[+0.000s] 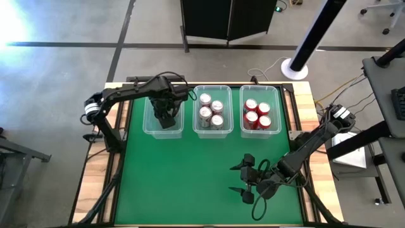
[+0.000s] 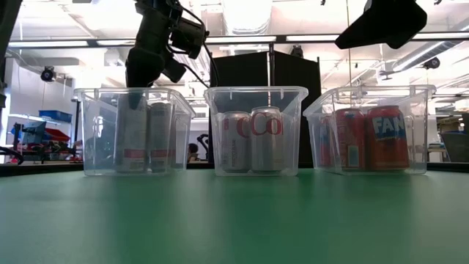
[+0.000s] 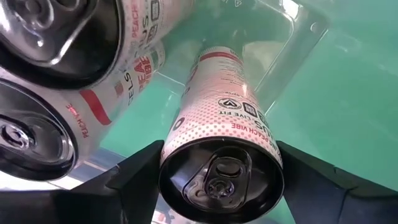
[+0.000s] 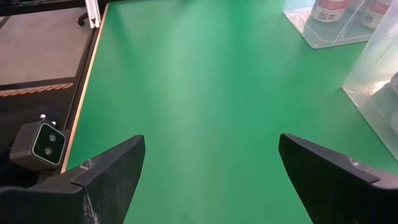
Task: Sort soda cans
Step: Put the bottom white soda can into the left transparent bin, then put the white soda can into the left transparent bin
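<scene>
Three clear bins stand in a row at the table's far side. My left gripper (image 1: 166, 116) reaches down into the left bin (image 1: 147, 128), shut on a white, pink-dotted soda can (image 3: 217, 106); two more such cans (image 3: 68, 56) stand beside it. Silver-white cans (image 1: 211, 111) fill the middle bin (image 2: 256, 94), and red cans (image 1: 257, 114) the right bin (image 2: 366, 92). My right gripper (image 1: 245, 177) hovers open over the mat near the table's near right, with nothing between its fingers. My left gripper pinches the can between its two fingers, on opposite sides of its wall just below the top rim (image 3: 166, 155). The fingers come from above, pointing down. The can stands upright; in the low view its base (image 2: 132, 169) is level with the neighbouring can's, on the bin floor.
The green mat (image 1: 190, 177) lies bare in front of the bins. A small camera (image 4: 40, 143) sits at the mat's edge near my right gripper. Wooden table borders (image 1: 95, 183) run along both sides, and a black panel (image 1: 224, 19) stands beyond the far edge.
</scene>
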